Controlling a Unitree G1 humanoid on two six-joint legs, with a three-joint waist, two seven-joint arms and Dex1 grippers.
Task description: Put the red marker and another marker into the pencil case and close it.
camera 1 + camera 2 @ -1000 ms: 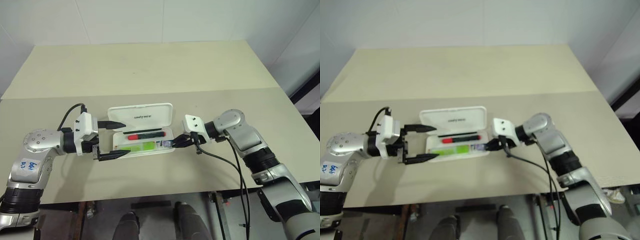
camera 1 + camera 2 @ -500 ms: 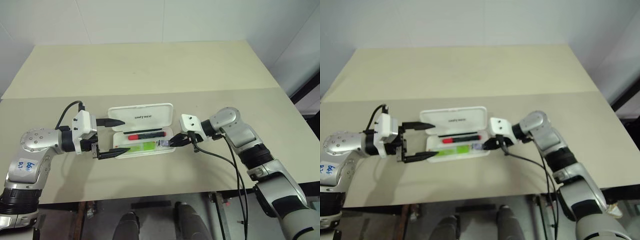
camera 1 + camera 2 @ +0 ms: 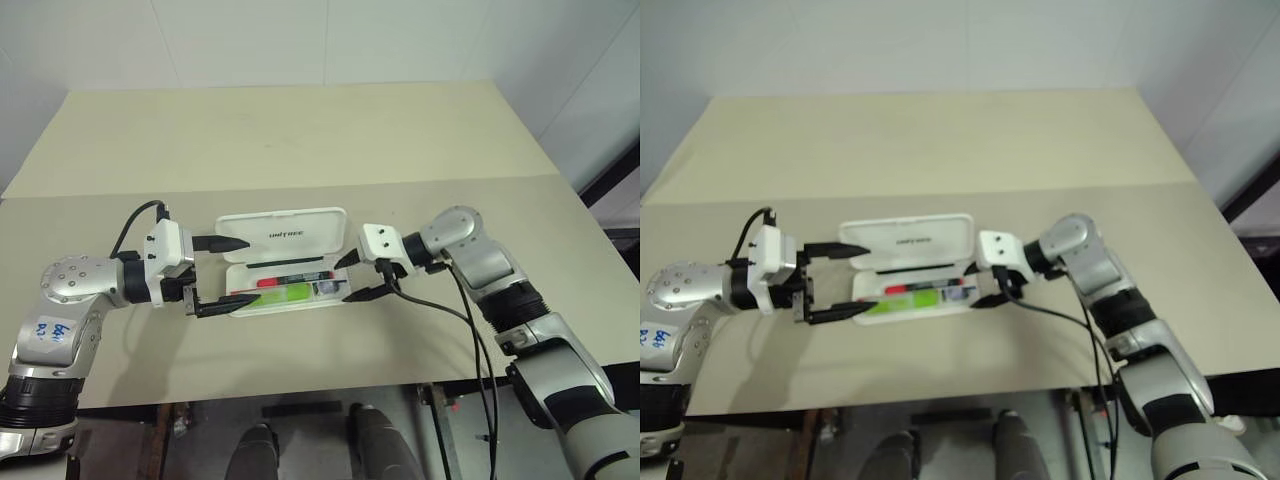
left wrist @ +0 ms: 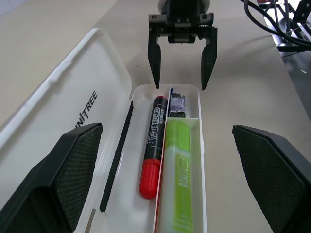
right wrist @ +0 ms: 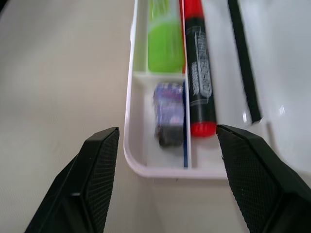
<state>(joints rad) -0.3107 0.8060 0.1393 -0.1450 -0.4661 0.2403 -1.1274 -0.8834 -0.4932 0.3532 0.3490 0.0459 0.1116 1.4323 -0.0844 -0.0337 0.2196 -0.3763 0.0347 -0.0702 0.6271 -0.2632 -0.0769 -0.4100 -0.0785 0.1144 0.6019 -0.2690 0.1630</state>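
Bright even light, soft shadows; right wrist view blurred.

**Case hemmed in at both ends**

The pencil case (image 3: 285,262) is being flanked by the left gripper (image 3: 222,273) and the right gripper (image 3: 356,276), both spread. The table (image 3: 300,130) beyond is being left bare.

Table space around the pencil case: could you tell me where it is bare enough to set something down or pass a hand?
The table is bare beyond the open lid of the pencil case, and along its near edge. It is crowded at the case's ends: the open left gripper straddles one, the open right gripper the other. Inside lie the red marker and the green highlighter.
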